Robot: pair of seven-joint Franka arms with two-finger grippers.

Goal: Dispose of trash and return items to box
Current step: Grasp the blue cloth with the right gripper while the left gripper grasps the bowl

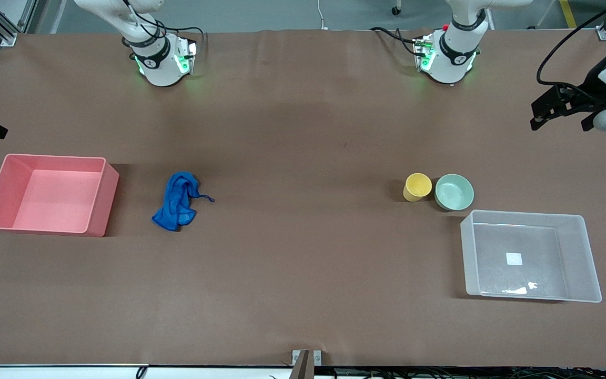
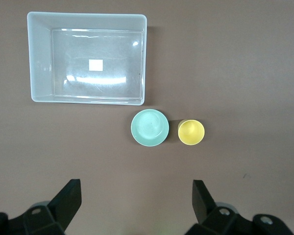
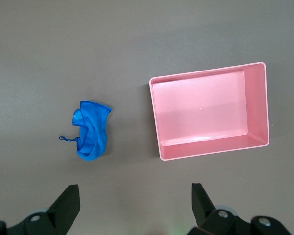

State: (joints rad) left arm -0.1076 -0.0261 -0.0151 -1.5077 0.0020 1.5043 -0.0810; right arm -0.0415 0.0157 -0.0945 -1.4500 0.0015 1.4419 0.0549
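The blue cloth rag lies crumpled on the table beside the pink bin, its thin string trailing out; it also shows in the right wrist view. The yellow cup and the mint-green bowl stand side by side, just farther from the front camera than the clear box. The left wrist view shows the cup, the bowl and the box, which holds only its white label. My left gripper is open and empty, high over the table. My right gripper is open and empty, also held high.
The pink bin stands empty toward the right arm's end of the table and shows in the right wrist view. Both arm bases stand along the table's edge farthest from the front camera. A small bracket sits at the nearest edge.
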